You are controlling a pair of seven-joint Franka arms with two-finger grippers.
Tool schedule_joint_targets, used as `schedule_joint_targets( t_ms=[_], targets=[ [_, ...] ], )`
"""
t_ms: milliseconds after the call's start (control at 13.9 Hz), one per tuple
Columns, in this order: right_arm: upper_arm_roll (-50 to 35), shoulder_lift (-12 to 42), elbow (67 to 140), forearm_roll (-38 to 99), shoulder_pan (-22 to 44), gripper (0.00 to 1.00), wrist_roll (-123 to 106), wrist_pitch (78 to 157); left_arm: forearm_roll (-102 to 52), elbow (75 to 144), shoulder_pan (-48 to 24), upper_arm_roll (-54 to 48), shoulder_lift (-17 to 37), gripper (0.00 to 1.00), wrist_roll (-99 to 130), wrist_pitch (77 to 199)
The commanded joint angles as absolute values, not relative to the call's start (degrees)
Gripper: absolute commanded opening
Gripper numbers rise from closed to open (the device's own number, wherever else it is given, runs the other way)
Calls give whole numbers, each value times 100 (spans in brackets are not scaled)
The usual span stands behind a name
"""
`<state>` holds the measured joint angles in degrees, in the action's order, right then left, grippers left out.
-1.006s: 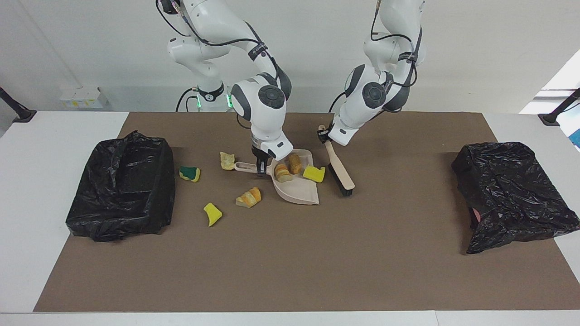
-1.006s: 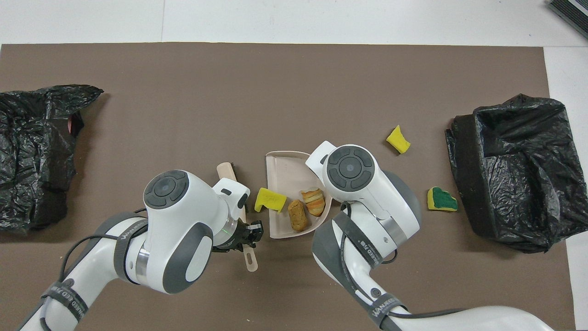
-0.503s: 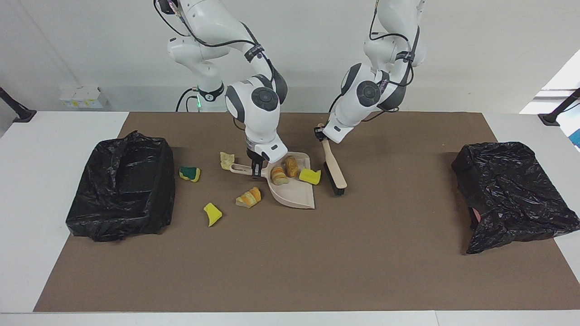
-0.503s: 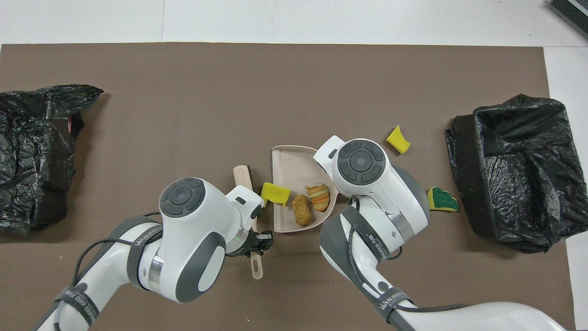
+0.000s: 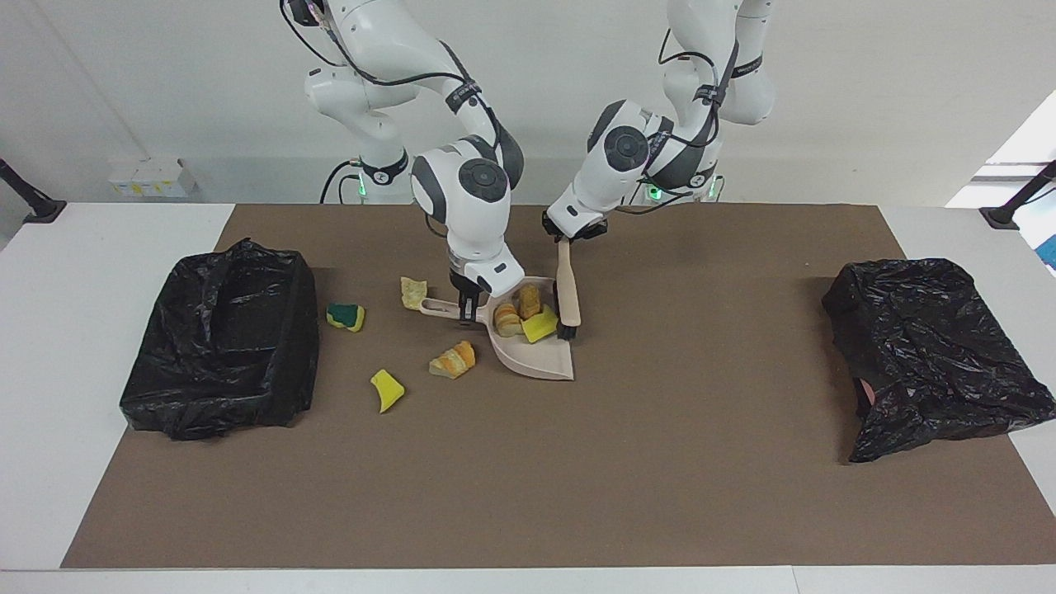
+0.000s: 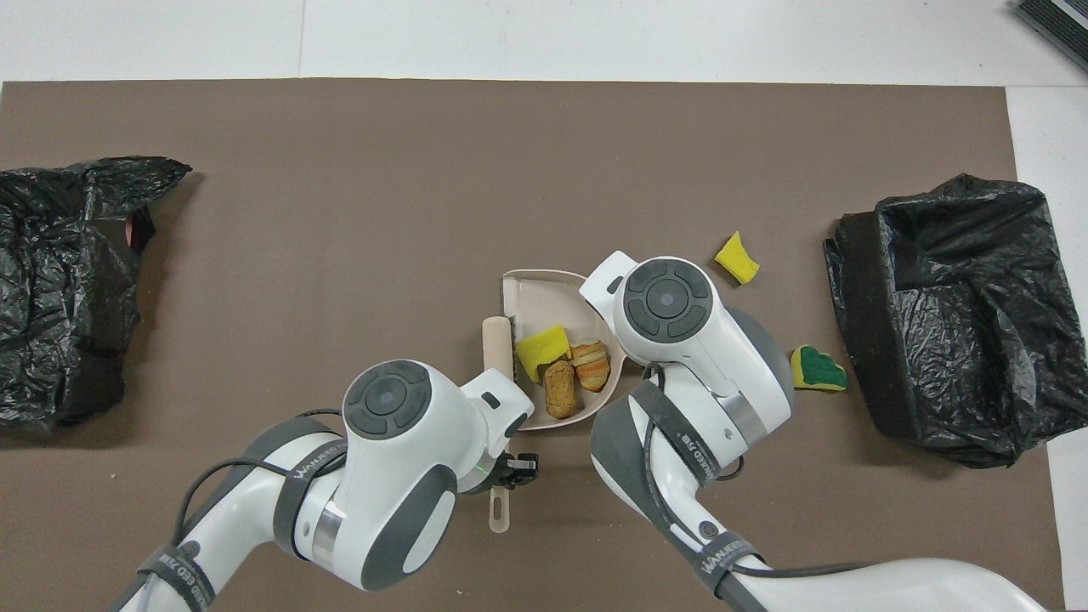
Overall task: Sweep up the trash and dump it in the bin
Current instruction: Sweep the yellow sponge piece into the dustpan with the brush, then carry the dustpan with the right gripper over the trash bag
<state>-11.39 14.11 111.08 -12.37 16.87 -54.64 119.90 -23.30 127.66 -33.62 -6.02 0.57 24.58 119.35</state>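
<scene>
My right gripper is shut on the handle of the beige dustpan, which rests on the mat. In the pan lie two bread chunks and a yellow sponge piece. My left gripper is shut on the handle of the beige brush; its bristles stand at the pan's side edge, against the yellow piece. More trash lies on the mat toward the right arm's end: a bread chunk, a yellow scrap, a green-and-yellow sponge and a pale piece.
An open bin lined with a black bag stands at the right arm's end of the brown mat. A crumpled black bag lies at the left arm's end. The right arm's wrist hides its gripper in the overhead view.
My left gripper swung the brush toward the dustpan and pushed the yellow sponge piece from the pan's edge in beside the bread. The dustpan shifted slightly at first, then held still.
</scene>
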Motion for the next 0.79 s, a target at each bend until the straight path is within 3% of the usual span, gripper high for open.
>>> schedule_joint_targets(
  t_ms=[0,431,719],
  targets=[
    [-1169,1327,11162,-1204,1626,0,-5625,12094,-2320,12849,-2928,-598,9,0,2364,11892],
    [-1187,1196,10986,-1117,1311,0,-5739,12085,-1734,12929,-2803,-606,-123,0,3012,11242],
    [-1169,827,10969,-177,381,0,-7299,11989,-1670,13094,-3425,-633,-307,0,3856,11258]
  ],
)
